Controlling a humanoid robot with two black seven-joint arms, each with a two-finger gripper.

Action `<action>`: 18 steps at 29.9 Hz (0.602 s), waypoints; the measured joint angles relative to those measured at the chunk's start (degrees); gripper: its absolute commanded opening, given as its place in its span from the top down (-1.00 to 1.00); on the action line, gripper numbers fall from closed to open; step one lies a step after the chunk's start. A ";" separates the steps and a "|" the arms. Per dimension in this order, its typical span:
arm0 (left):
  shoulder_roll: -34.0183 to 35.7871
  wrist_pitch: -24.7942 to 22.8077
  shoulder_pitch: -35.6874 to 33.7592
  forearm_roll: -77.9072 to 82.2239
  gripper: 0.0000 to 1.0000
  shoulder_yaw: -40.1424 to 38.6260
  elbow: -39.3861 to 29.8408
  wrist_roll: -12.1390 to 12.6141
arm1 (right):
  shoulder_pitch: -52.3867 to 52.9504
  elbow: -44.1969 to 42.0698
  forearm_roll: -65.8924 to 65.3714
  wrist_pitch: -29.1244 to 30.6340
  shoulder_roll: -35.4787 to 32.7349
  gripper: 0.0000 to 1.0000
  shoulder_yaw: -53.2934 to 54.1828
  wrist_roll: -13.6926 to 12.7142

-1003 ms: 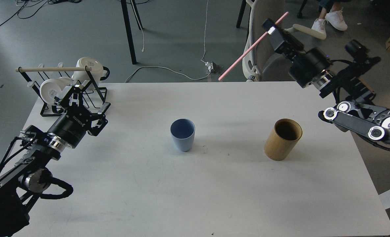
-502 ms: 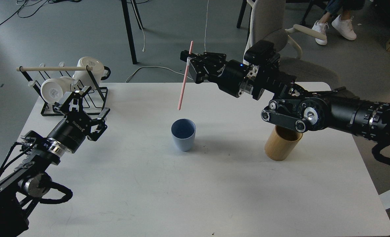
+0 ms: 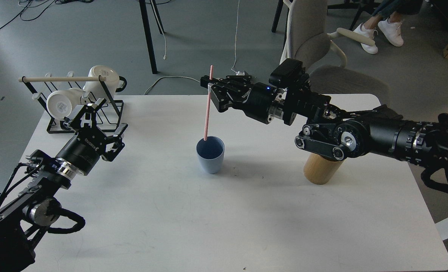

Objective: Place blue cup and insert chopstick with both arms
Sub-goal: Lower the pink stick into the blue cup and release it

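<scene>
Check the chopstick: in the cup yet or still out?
Barely in. The chopstick hangs near upright from the right gripper, its lower tip at the blue cup mouth's back edge. Depth inside: cannot tell.

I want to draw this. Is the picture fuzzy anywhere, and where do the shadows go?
Head view: sharp, no blur on the chopstick or right gripper. Soft, faint shadows fall to the right of the blue cup on the white table. No strong glare.

Blue cup matt, smooth; chopstick matt pink; holder wood; table smooth white.
</scene>
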 measured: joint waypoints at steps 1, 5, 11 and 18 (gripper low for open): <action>-0.01 0.00 0.00 0.00 -0.89 0.00 0.00 0.00 | -0.04 -0.03 -0.01 0.00 0.07 1.00 -0.36 0.00; -0.01 0.00 0.00 0.05 -0.89 0.00 0.03 0.00 | -0.27 -0.13 -0.05 0.00 0.31 0.99 -1.04 0.00; -0.02 0.00 0.00 0.09 -0.89 0.00 0.04 0.00 | -1.36 -1.53 -0.10 0.00 1.37 0.10 -1.19 0.00; -0.02 0.00 0.00 0.08 -0.89 0.00 0.04 0.00 | -3.51 -2.19 0.09 -0.01 2.66 -0.60 -1.04 0.00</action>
